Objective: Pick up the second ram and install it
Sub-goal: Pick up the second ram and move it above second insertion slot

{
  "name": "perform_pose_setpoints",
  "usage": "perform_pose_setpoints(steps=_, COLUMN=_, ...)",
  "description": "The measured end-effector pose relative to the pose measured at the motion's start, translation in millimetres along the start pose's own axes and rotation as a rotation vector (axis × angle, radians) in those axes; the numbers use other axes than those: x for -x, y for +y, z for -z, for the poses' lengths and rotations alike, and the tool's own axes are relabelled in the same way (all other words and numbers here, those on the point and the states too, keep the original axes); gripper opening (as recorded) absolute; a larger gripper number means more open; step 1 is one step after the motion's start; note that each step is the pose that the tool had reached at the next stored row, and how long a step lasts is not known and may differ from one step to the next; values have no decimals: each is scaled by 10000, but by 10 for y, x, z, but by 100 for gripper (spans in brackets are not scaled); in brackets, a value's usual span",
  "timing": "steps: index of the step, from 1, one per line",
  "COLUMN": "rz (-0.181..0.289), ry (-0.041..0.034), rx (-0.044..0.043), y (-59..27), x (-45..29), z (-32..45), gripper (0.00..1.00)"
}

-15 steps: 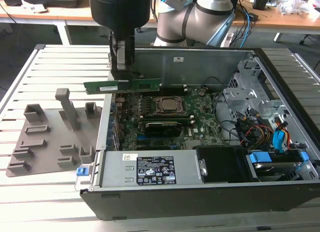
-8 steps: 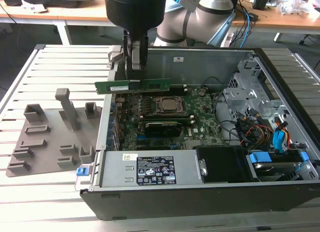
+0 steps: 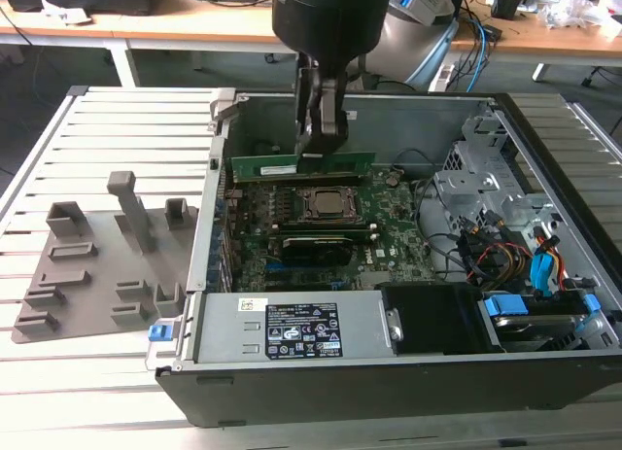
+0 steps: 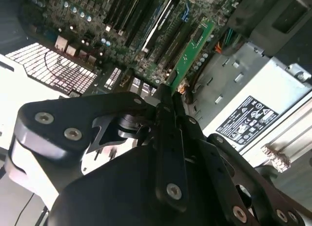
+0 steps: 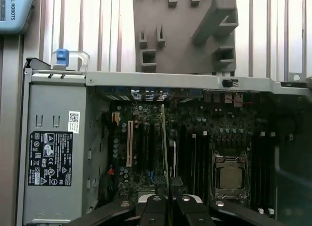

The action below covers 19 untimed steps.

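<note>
Inside the one open computer case (image 3: pixel 389 397), which lies on a slatted metal table (image 3: pixel 97 120), the single claw (image 3: pixel 322 151) is clenched on the second ram (image 3: pixel 262 168). It grips the one green stick by its upper edge, roughly at mid-length. The stick stands on its long edge and is held level, with its ends reaching out to either side of the claw. It sits over the motherboard (image 3: pixel 394 246), just on the far side of the one square processor socket (image 3: pixel 326 205) as the exterior view shows it. Whether its lower edge touches a slot I cannot tell.

In the second wrist view the claw (image 4: pixel 165 92) pinches one end of the visible green strip (image 4: pixel 192 52), which runs away from it above the rows of dark slots. In the first wrist view the stick (image 5: pixel 164 138) appears edge-on as a thin line that rises from the claw (image 5: pixel 166 189), parallel to the slots.

One grey power supply box (image 3: pixel 224 324) fills the near corner of the case and carries two labels, one small and white, one large and black. One blue latch (image 3: pixel 163 330) sticks out beside it. On the table to the exterior view's left, well apart from the claw, lies one grey plastic holder (image 3: pixel 87 275) with several raised blocks.
</note>
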<state>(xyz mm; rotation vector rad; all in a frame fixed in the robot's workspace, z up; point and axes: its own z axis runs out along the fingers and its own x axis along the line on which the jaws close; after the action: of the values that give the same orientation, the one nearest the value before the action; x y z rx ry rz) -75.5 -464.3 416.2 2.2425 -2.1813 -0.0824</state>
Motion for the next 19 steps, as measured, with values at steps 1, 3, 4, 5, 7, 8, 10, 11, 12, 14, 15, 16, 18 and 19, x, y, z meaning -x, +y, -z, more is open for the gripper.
perform_pose_setpoints(steps=1, rz=1, ry=0, rx=3, y=-30, x=5, z=1, gripper=14)
perform_pose_setpoints(steps=3, rz=2, ry=0, rx=5, y=-88, x=62, z=-1, gripper=14)
perform_pose_setpoints(steps=4, rz=4, ry=-1, rx=5, y=-108, x=91, z=-2, gripper=14)
perform_pose_setpoints(steps=5, rz=6, ry=1, rx=7, y=-145, x=128, z=-2, gripper=14)
perform_pose_setpoints(steps=7, rz=8, ry=-2, rx=26, y=-258, x=181, z=-10, gripper=14)
perform_pose_setpoints(steps=8, rz=8, ry=0, rx=49, y=-315, x=207, z=-35, gripper=14)
perform_pose_setpoints(steps=10, rz=8, ry=-3, rx=54, y=-343, x=236, z=-57, gripper=14)
perform_pose_setpoints(steps=11, rz=7, ry=-3, rx=59, y=-372, x=286, z=-84, gripper=14)
perform_pose_setpoints(steps=12, rz=7, ry=-4, rx=62, y=-410, x=355, z=-117, gripper=14)
perform_pose_setpoints(steps=14, rz=7, ry=-5, rx=79, y=-472, x=438, z=-178, gripper=14)
perform_pose_setpoints(steps=15, rz=6, ry=-4, rx=84, y=-483, x=448, z=-190, gripper=14)
perform_pose_setpoints(steps=16, rz=6, ry=-3, rx=91, y=-502, x=466, z=-208, gripper=14)
perform_pose_setpoints(steps=18, rz=6, ry=-5, rx=105, y=-544, x=498, z=-247, gripper=14)
perform_pose_setpoints(steps=19, rz=6, ry=-5, rx=110, y=-568, x=514, z=-267, gripper=14)
